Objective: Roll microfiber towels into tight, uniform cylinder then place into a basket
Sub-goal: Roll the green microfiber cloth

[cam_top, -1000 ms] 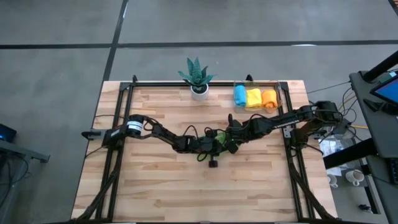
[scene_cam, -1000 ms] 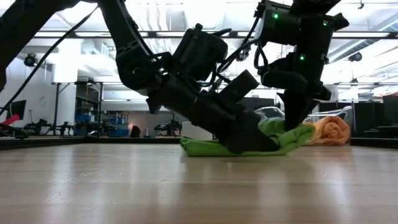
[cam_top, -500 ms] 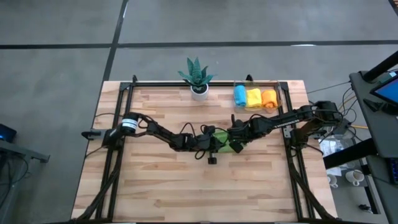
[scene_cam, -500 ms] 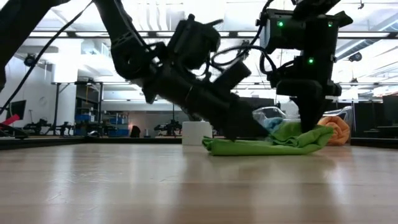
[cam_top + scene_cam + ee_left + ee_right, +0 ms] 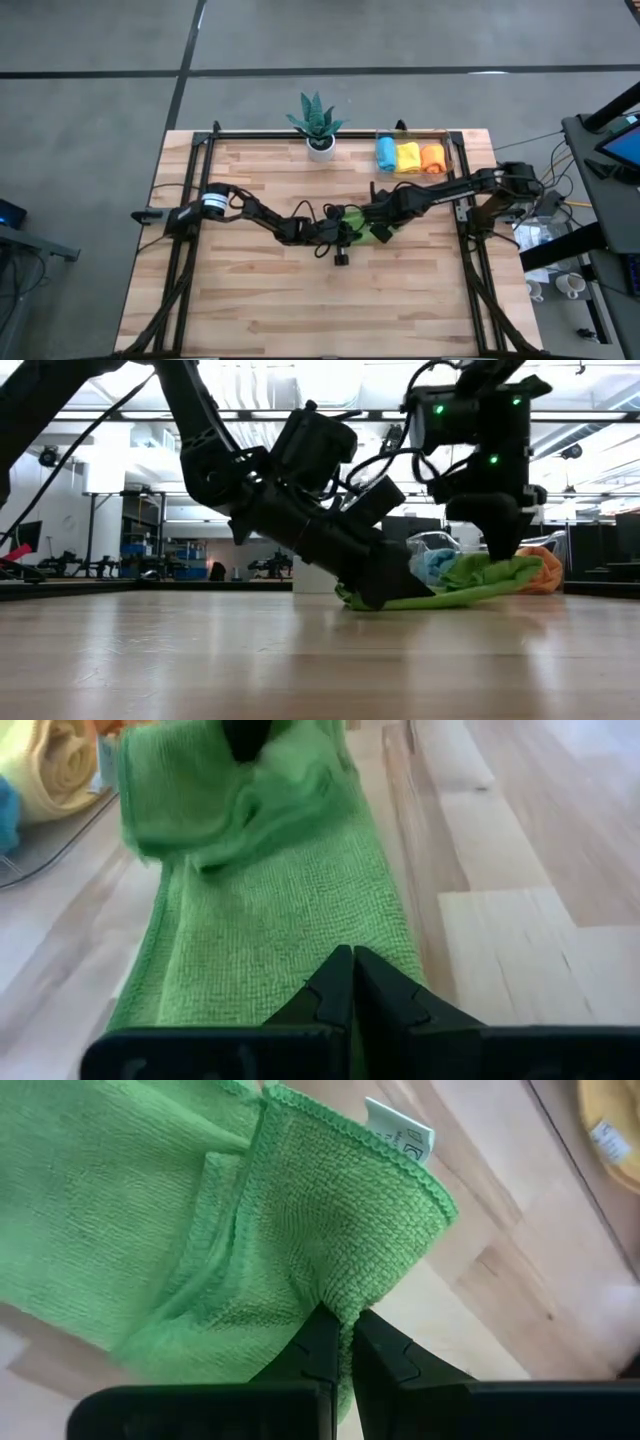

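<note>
The left gripper is clamped shut, its tip pressing the near end of the green microfiber towel flat against the wooden table. Over the last second that arm has stayed almost still. Just beyond, the right gripper – jaws closed on the towel's far corner – has lifted its end over the strip, so a first loose fold now sits where the cloth lay flat. I judge the roll barely begun and still slack, not yet a cylinder. Farther back, the clear basket at the table's far right corner already holds blue, yellow and orange rolls, beside a potted plant. Behind lies a bright workshop with benches and equipment.
</note>
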You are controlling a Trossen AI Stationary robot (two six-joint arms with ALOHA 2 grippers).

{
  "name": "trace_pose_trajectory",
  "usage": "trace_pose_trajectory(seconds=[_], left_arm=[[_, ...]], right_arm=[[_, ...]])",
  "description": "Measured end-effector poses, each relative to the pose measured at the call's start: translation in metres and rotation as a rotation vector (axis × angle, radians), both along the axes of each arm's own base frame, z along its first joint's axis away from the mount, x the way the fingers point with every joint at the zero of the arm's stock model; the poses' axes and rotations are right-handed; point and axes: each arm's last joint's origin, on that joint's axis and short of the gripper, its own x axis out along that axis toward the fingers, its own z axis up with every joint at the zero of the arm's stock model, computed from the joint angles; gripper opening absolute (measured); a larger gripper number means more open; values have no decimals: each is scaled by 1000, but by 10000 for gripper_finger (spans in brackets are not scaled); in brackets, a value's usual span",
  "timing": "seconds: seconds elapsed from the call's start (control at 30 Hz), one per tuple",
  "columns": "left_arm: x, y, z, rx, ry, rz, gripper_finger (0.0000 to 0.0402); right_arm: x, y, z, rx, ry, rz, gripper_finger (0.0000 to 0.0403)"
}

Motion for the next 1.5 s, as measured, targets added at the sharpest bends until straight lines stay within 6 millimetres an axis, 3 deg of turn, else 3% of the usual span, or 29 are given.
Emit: trace_pose_trajectory(seconds=[0.27, 0.6, 1.27, 1.5], left_arm=[[1, -1, 1, -6, -3, -13, 0], [1, -1, 2, -8, -8, -18, 0], [2, -2, 4, -9, -18, -18, 0], [2, -2, 5, -9, -21, -18, 0]], right_arm=[[24, -1, -12, 12, 98, 58, 9], [52, -2, -2, 15, 43, 103, 9], [60, 4, -10, 47, -69, 122, 9], [62, 8, -9, 47, -90, 139, 39]])
